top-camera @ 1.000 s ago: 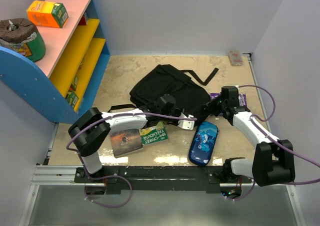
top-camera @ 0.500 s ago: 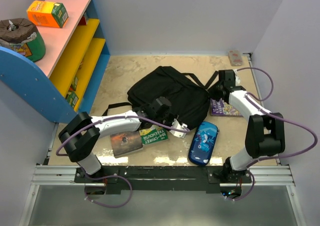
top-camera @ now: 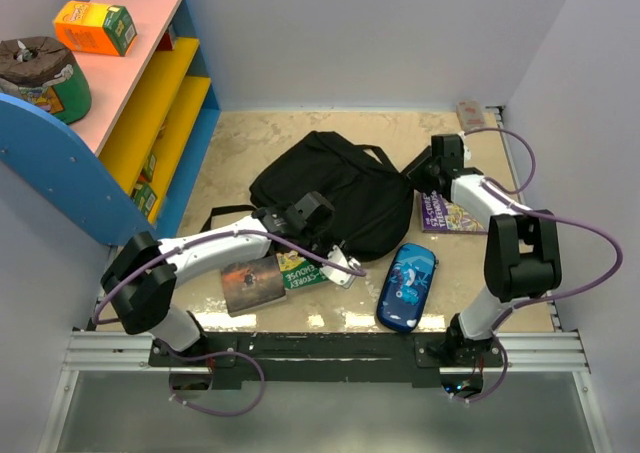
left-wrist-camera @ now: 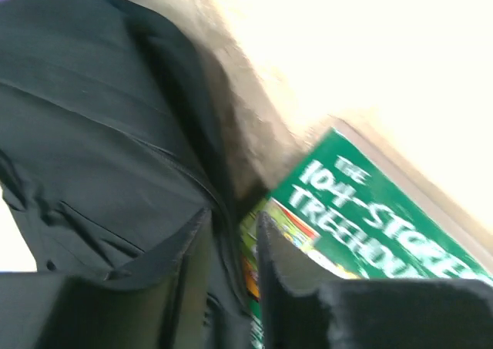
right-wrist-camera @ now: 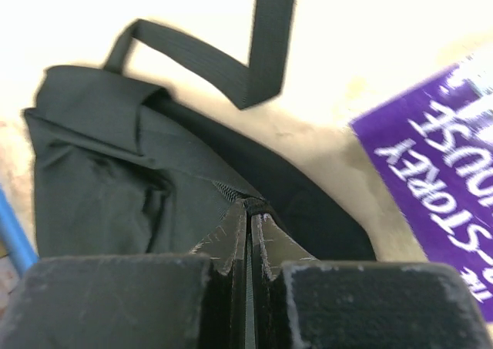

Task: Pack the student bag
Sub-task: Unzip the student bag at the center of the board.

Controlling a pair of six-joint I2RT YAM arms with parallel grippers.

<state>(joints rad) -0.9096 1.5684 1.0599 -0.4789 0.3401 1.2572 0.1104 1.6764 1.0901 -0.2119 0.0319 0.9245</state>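
Observation:
The student bag, a floppy black backpack, lies mid-table with its straps spread out. My left gripper is at the bag's near edge, partly open by a fold of its black fabric, just over the green book. My right gripper is shut on the bag's right corner by the zip; the right wrist view shows the pinched fabric at its tips. The green book and a brown book lie near the bag's front. A purple book and a blue pencil case lie to the right.
A blue, yellow and pink shelf unit stands at the left with an orange box on top. A small pink item lies at the back right corner. Walls close in the back and right. A loose bag strap trails behind the bag.
My right gripper moved toward the back with the bag's corner in it. My left gripper drew back left and nearer. The bag shifted slightly left and spread wider.

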